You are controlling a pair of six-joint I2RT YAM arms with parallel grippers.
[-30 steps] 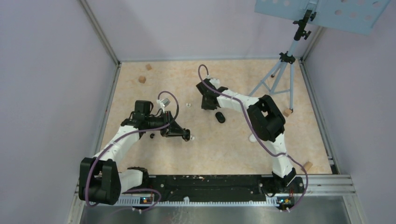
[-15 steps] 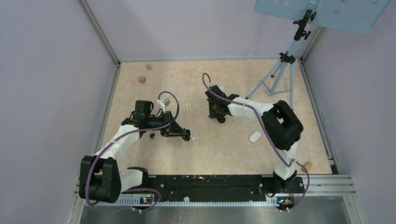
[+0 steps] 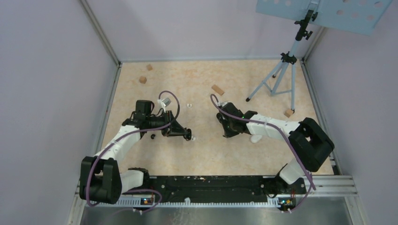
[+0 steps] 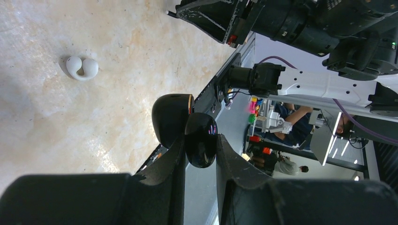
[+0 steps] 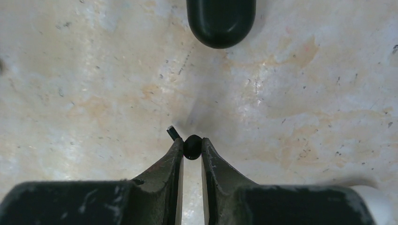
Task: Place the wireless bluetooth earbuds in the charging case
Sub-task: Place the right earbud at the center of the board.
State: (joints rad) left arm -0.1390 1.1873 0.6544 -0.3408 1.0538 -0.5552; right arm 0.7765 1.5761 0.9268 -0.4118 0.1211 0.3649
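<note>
My left gripper (image 4: 201,161) is shut on an open glossy black charging case (image 4: 201,140), held off the table with its lid (image 4: 171,117) swung to one side. In the top view that gripper (image 3: 180,133) hovers left of centre. A white earbud (image 4: 82,68) lies on the table beyond it. My right gripper (image 5: 191,149) is shut on a tiny black earbud (image 5: 192,146) just above the table surface, and the bud's stem (image 5: 172,132) pokes out past the left finger. From above, the right gripper (image 3: 229,130) is at mid-table.
A closed black case (image 5: 220,21) lies just ahead of the right fingertips. A white case (image 3: 256,138) sits beside the right forearm. A white earbud (image 3: 189,105), a black earbud (image 3: 152,136) and wooden blocks (image 3: 217,89) (image 3: 142,79) lie around. A tripod (image 3: 281,75) stands back right.
The right arm swung from the back middle toward the near right and its jaws closed on the black earbud, uncovering a wooden block. The left arm stayed still.
</note>
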